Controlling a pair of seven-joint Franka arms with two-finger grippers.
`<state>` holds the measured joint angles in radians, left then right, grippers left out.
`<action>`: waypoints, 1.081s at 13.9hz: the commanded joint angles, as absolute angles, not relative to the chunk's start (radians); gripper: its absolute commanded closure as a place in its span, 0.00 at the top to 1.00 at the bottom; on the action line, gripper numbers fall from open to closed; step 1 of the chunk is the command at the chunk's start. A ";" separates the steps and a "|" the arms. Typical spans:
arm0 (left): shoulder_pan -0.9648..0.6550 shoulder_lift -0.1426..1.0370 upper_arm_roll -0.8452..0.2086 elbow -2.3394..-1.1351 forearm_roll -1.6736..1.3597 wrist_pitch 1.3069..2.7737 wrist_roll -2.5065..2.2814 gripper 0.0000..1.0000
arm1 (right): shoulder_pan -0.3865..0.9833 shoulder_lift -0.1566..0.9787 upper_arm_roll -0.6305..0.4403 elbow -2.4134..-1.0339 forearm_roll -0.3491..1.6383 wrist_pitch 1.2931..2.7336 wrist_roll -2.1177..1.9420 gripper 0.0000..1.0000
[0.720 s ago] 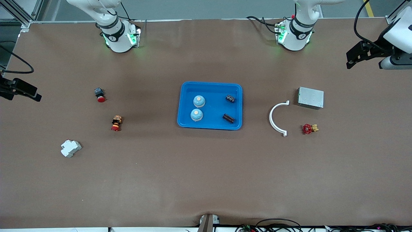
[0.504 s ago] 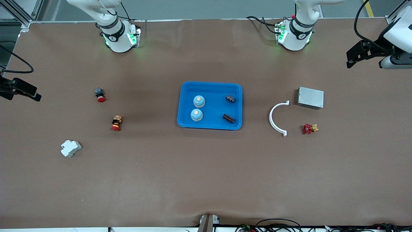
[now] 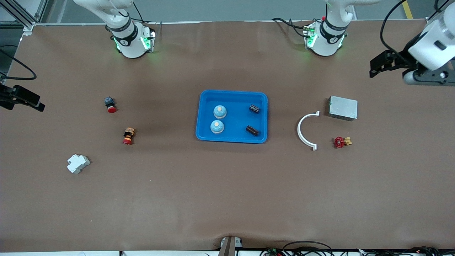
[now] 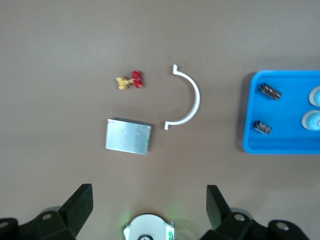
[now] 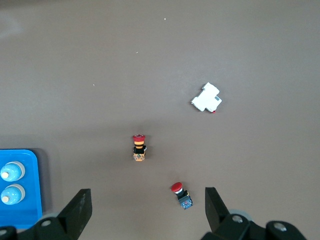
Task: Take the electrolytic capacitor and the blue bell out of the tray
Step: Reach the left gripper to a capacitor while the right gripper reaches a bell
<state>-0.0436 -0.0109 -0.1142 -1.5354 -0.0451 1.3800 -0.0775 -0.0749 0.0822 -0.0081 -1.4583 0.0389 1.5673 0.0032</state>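
Note:
A blue tray [image 3: 231, 96] lies mid-table. In it are two light-blue bells [image 3: 219, 111] [image 3: 217, 126] and two black capacitors [image 3: 254, 108] [image 3: 252, 130]. The tray [image 4: 280, 112] with both capacitors [image 4: 270, 91] also shows in the left wrist view, and its edge [image 5: 37, 185] with the bells [image 5: 11, 171] shows in the right wrist view. My left gripper [image 3: 378, 67] [image 4: 149, 202] is open and empty, high over the left arm's end of the table. My right gripper [image 3: 26, 100] [image 5: 147, 207] is open and empty, high over the right arm's end.
Toward the left arm's end lie a white curved clamp [image 3: 305, 131], a metal box [image 3: 343, 107] and a red valve [image 3: 341, 142]. Toward the right arm's end lie two red push buttons [image 3: 110, 104] [image 3: 128, 136] and a white breaker [image 3: 78, 163].
My left gripper has shifted a little toward the table's middle, over the same end. The right gripper and the things on the table have not moved.

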 commanded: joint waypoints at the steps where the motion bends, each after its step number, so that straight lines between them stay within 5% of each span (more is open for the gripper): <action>1: -0.057 0.040 -0.124 -1.529 -0.103 1.365 -0.080 1.00 | -0.061 0.055 -0.017 -1.480 0.035 1.565 -0.002 1.00; 5: -0.055 0.038 -0.182 -1.667 -0.107 1.489 -0.130 1.00 | -0.060 0.045 -0.015 -1.508 0.034 1.560 0.000 1.00; 10: -0.054 0.037 -0.296 -1.877 -0.091 1.780 -0.299 1.00 | -0.051 -0.035 -0.014 -1.699 0.048 1.672 0.067 1.00; 15: -0.069 0.081 -0.402 -2.022 -0.091 2.027 -0.622 1.00 | 0.096 -0.064 -0.012 -1.828 0.055 1.744 0.341 1.00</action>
<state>-0.0633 0.0742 -0.3658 -1.9668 -0.0896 1.9453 -0.5063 0.0348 -0.0221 -0.0038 -1.7536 0.0405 1.7036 0.2354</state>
